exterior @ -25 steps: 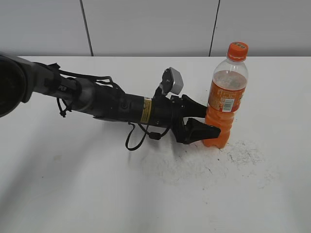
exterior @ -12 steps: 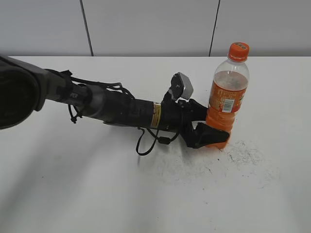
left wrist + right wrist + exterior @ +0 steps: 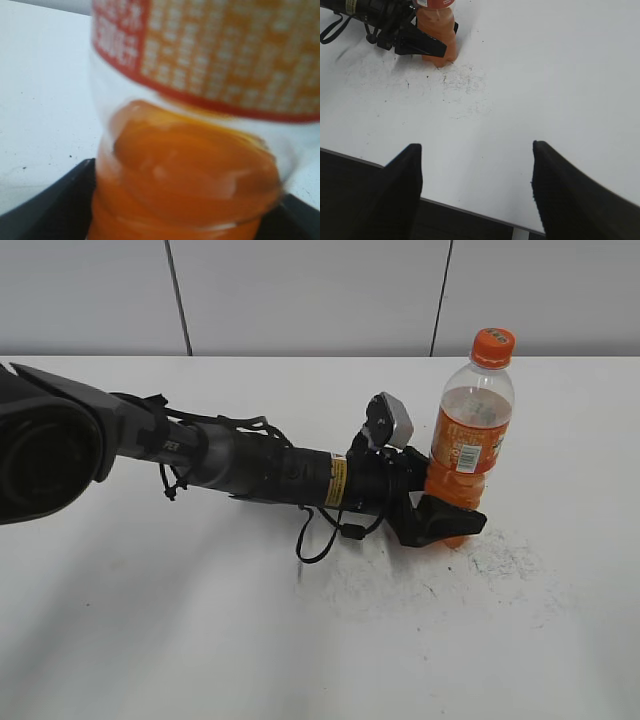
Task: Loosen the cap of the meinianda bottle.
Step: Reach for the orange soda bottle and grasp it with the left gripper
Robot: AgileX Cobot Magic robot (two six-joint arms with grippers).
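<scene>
**A:** What are you seeing on your left arm (image 3: 260, 472)?

**B:** You've got a dark, tubular arm with a grey section far behind the pincer. A yellow label band (image 3: 337, 483) rings it just behind the wrist, and black cables (image 3: 320, 532) loop under there and along the top further back.

**A:** And at the pincer itself?

**B:** Your left gripper (image 3: 447, 502) has matte black, wedge-shaped fingers. A grey camera block (image 3: 392, 421) sits just above and behind them. Your right gripper (image 3: 476, 192) shows two broad black fingers (image 3: 402, 192) with a textured surface.
</scene>
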